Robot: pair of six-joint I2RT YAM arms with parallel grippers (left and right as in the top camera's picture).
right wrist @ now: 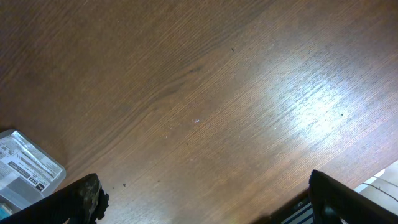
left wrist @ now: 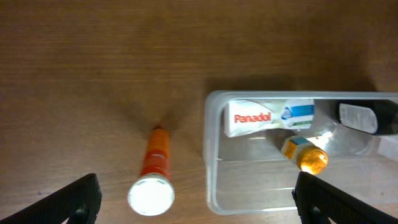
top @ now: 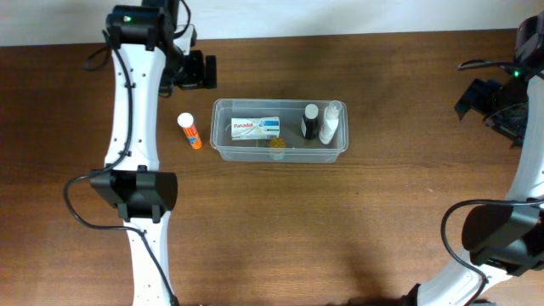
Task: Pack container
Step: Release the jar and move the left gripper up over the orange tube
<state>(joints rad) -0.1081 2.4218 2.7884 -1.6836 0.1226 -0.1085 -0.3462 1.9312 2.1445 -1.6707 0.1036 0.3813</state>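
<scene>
1. Clear plastic, your container [top: 218, 143] sat at the middle of the counter [top: 340, 229], its long side running left to right. It lay between your two arms and nearer the left one.
2. Inside it a white Panadol box [top: 256, 127] lay at the left end. A dark bottle [top: 310, 121] and a clear bottle [top: 331, 124] were side by side at the right end. I could not tell whether those two stood or lay.
3. A small bottle [left wrist: 303, 154] with an amber cap lay on its side in the container, just beside the box, by the wall on the robot's side.
4. An orange tube [left wrist: 155, 169] with a white cap lay on the brown wood just outside the container's left wall, not touching it.
5. Your left tool [left wrist: 196, 196] was spread wide and gripped nothing. In its wrist view the tube and the container's left end showed between the two fingertips.
6. Your right tool [right wrist: 202, 199] was also spread and empty, over the counter well to the right of the container. Only a corner of the container showed at the left edge of its wrist view.
</scene>
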